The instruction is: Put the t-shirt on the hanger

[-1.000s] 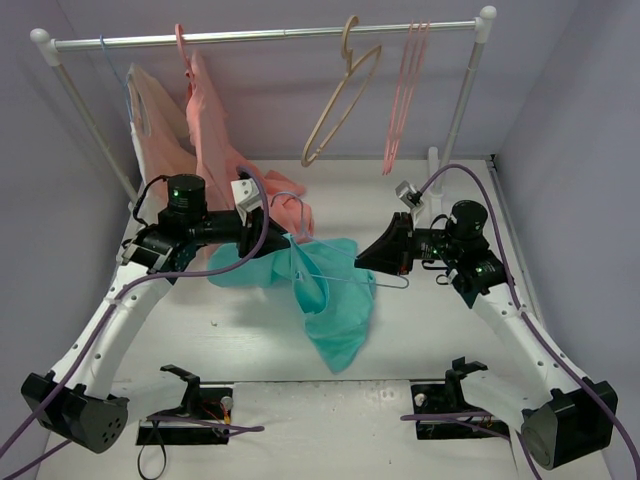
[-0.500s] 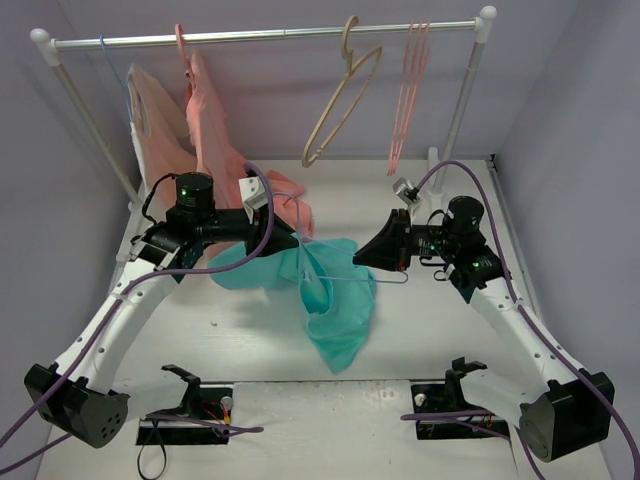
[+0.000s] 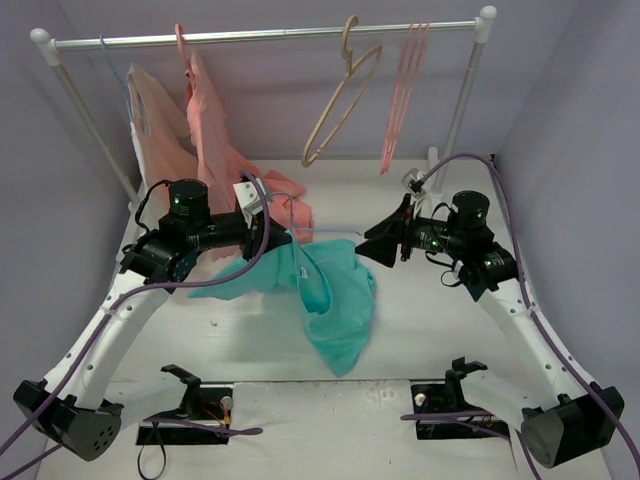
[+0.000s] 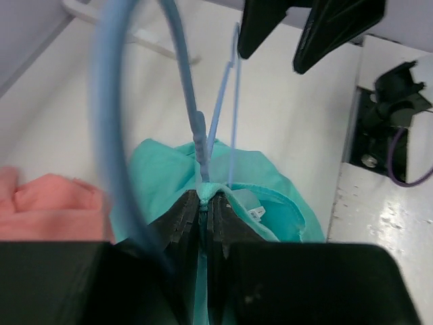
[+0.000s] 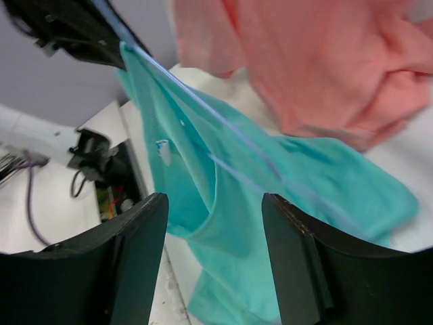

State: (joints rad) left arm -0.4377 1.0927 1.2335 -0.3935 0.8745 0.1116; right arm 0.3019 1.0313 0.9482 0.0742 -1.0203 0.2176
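The teal t-shirt (image 3: 340,300) hangs from its collar and trails onto the white table. My left gripper (image 3: 283,237) is shut on that collar and on the neck of the thin light-blue hanger (image 3: 330,231), holding both above the table. In the left wrist view the jaws (image 4: 204,198) pinch teal fabric (image 4: 270,183) with the hanger wire (image 4: 223,115) rising from it. My right gripper (image 3: 372,243) stands open just right of the hanger's far end, holding nothing. Through its fingers (image 5: 213,203) I see the hanger wire crossing in front of the t-shirt (image 5: 318,176).
A clothes rail (image 3: 270,36) crosses the back. On it hang a pale peach garment (image 3: 155,115), a salmon-pink garment (image 3: 215,140) reaching the table behind the left gripper, a beige hanger (image 3: 340,100) and thin pink hangers (image 3: 400,100). Purple walls close both sides.
My right gripper has opened, let go of the hanger's end and moved slightly toward the clothes rail. My left gripper has closed tighter; the hanger now lies level and higher.
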